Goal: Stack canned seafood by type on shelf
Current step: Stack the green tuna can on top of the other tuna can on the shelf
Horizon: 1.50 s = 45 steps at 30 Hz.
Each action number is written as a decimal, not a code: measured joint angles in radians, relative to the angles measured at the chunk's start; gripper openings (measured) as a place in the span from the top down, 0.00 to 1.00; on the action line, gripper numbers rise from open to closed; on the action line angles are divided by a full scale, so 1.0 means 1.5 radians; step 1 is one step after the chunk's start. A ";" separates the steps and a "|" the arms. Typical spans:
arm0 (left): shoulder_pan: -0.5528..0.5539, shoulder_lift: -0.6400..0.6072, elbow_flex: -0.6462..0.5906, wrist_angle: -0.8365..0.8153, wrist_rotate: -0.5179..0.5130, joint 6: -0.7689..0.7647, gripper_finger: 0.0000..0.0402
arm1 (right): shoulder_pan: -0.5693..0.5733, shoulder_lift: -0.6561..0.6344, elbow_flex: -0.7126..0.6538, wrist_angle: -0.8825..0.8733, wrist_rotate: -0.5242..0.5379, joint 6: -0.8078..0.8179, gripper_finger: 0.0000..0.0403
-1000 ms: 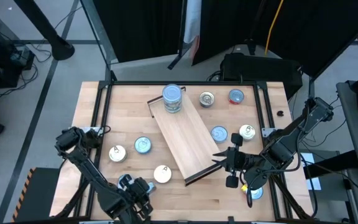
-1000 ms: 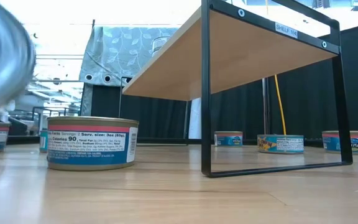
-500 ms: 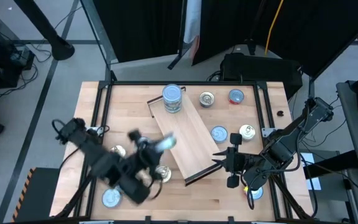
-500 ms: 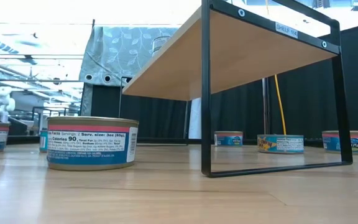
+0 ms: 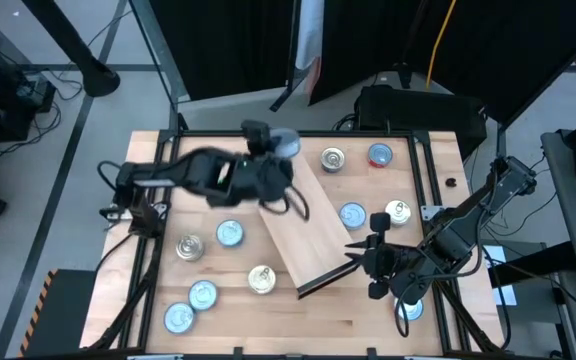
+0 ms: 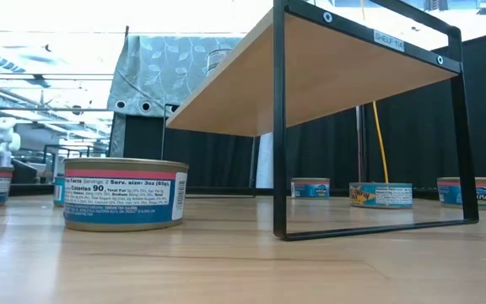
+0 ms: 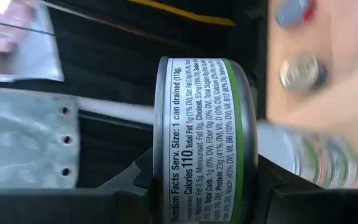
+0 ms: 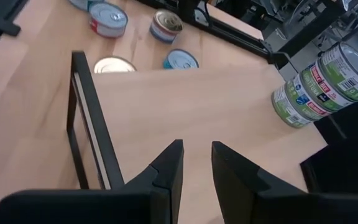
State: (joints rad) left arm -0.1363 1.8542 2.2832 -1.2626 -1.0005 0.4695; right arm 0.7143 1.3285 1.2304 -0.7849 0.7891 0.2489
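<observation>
While my left claw (image 7: 201,186) reaches over the shelf's far end, it's clamped on a green-banded tin (image 7: 201,140); label reads "Calories 110", "Nutrition Facts". Right claw (image 8: 196,163) hangs at the shelf's (image 5: 303,225) near end, fingers a narrow gap apart, holding nothing. Stacked tins (image 8: 319,84) sit at the shelf's far end. Loose tins (image 5: 230,233) dot the bench (image 5: 438,330); nearest one (image 6: 125,192) reads "Calories 90".
</observation>
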 joint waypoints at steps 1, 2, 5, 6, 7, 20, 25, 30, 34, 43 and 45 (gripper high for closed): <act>0.018 0.000 0.000 -0.019 0.021 -0.005 0.67 | 0.000 0.000 0.000 -0.009 0.000 0.000 0.81; 0.033 0.000 0.000 -0.035 0.039 -0.009 0.67 | 0.000 0.000 0.000 -0.018 0.000 -0.002 0.81; 0.068 0.000 0.000 -0.068 0.082 -0.017 0.67 | -0.002 0.000 0.000 -0.039 0.005 -0.026 0.81; 0.075 0.000 0.000 -0.072 0.096 -0.017 0.67 | -0.004 0.000 0.000 -0.041 0.013 -0.037 0.81; 0.082 0.000 0.000 -0.073 0.110 -0.017 0.67 | -0.006 0.000 0.000 -0.043 0.020 -0.049 0.81; 0.102 0.048 0.000 -0.097 0.161 0.018 0.65 | -0.059 0.000 0.000 -0.060 0.033 -0.143 0.81; 0.103 0.061 -0.001 -0.122 0.154 0.011 0.65 | -0.071 0.000 0.000 -0.079 0.032 -0.141 0.81; 0.105 0.061 -0.001 -0.132 0.146 0.007 0.65 | -0.072 0.000 0.000 -0.082 0.032 -0.141 0.81; 0.106 0.061 -0.001 -0.133 0.144 0.008 0.64 | -0.071 0.000 0.000 -0.082 0.031 -0.139 0.81; 0.127 0.061 -0.001 -0.133 0.160 0.010 0.64 | -0.071 0.000 0.000 -0.082 0.031 -0.139 0.81; 0.130 0.061 -0.001 -0.136 0.162 0.011 0.64 | -0.071 0.000 0.000 -0.082 0.031 -0.139 0.81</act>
State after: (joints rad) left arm 0.0579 1.9457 2.2821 -1.4660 -0.7582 0.4857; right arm 0.6071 1.3285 1.2304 -0.9079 0.8363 0.0399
